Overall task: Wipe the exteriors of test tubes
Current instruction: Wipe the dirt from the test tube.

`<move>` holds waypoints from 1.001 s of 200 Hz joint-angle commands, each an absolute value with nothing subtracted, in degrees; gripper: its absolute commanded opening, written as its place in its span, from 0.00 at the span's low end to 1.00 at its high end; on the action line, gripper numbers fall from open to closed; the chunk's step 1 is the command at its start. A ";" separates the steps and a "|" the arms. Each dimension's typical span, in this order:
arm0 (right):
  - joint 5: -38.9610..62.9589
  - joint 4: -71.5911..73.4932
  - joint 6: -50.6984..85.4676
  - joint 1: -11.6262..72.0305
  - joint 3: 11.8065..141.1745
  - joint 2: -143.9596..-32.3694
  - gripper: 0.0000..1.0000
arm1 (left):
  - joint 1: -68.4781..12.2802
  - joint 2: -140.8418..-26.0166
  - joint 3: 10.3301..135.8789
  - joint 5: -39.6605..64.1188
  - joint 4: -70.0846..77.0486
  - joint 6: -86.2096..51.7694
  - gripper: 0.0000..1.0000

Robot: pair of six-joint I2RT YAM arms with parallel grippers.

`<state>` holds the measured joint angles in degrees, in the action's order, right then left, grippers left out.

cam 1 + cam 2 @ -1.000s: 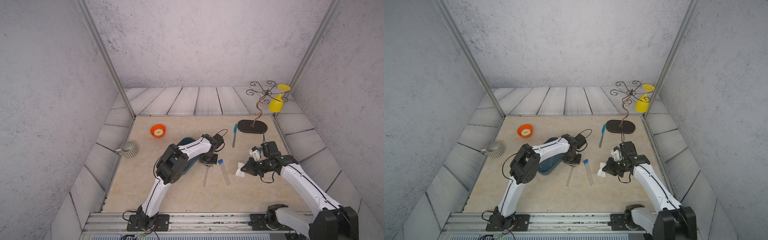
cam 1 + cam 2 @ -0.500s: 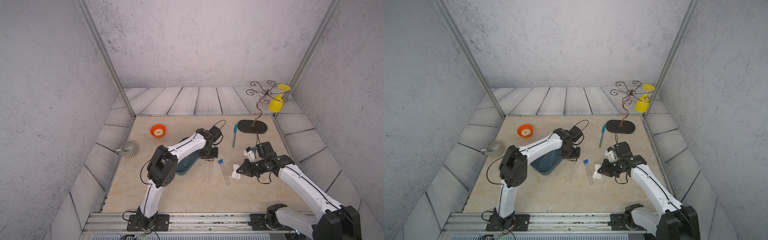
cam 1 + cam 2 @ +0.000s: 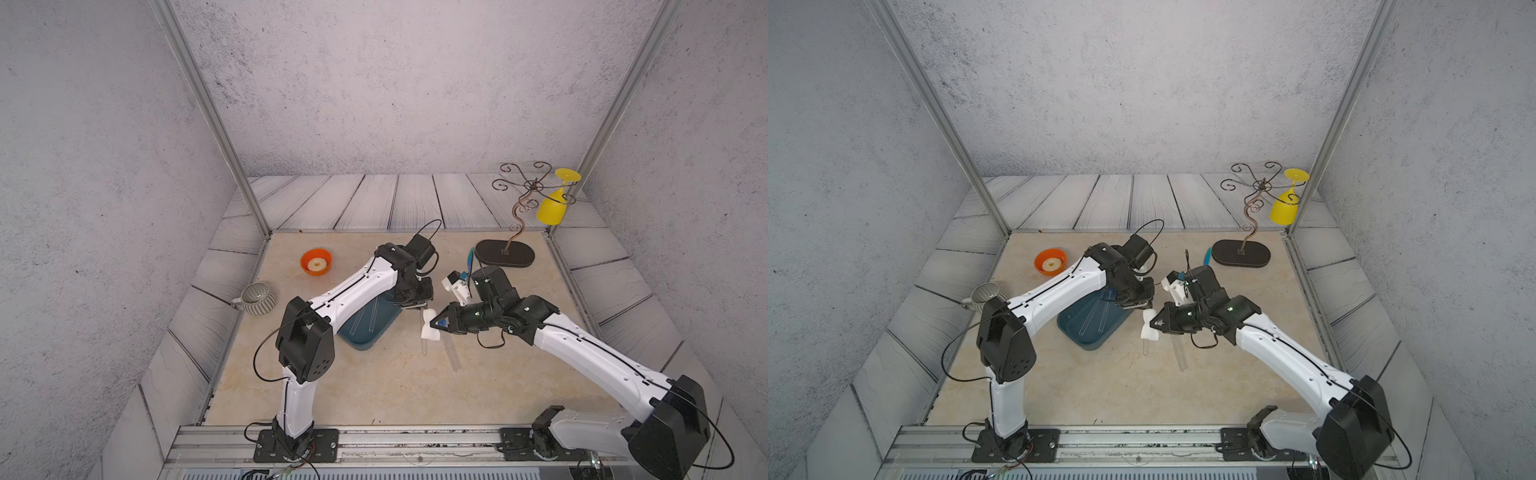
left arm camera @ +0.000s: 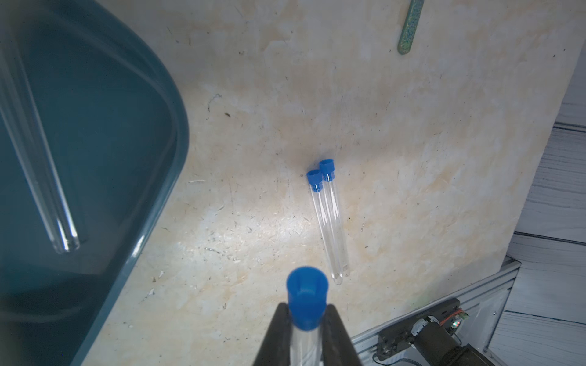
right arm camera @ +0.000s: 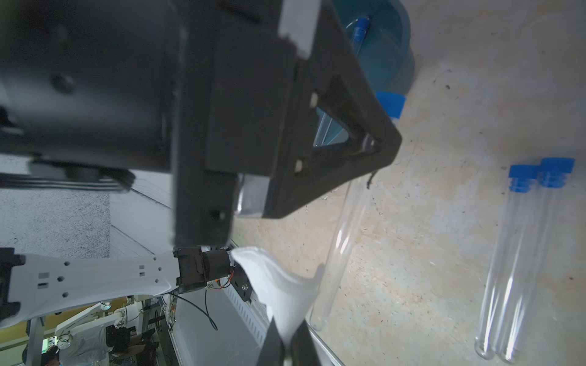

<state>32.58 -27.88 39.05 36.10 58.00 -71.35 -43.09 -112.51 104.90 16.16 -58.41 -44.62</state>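
Observation:
My left gripper (image 3: 415,306) (image 4: 307,312) is shut on a clear test tube (image 4: 307,298) just below its blue cap. The tube (image 3: 424,343) (image 5: 342,247) hangs down, tilted, above the table. My right gripper (image 3: 436,323) (image 5: 287,345) is shut on a white cloth (image 3: 429,329) (image 5: 279,291), and the cloth's edge lies against the held tube's side. Two more capped tubes (image 4: 328,221) (image 5: 520,253) lie side by side on the table, below the right gripper in both top views. Two tubes (image 3: 365,320) rest in the teal tray (image 3: 365,338).
An orange bowl (image 3: 316,262) and a striped mug (image 3: 257,298) stand at the left. A teal-handled knife (image 3: 470,259) lies by the dark base of a wire stand (image 3: 505,253), which carries a yellow glass (image 3: 550,208) at the back right.
My left gripper has lifted its tube off the table. The right gripper has moved left with the cloth until it meets the tube.

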 commanded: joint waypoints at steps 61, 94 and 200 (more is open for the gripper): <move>30.72 -23.90 40.79 36.56 54.50 -74.56 0.08 | -41.22 -107.76 106.54 21.07 -56.85 -49.36 0.18; 30.35 -23.12 40.39 36.56 54.66 -76.31 0.08 | -41.22 -106.98 106.26 22.54 -56.66 -49.54 0.18; 28.48 -25.29 38.06 36.39 58.77 -78.53 0.08 | -41.18 -103.46 101.78 23.07 -56.57 -47.43 0.18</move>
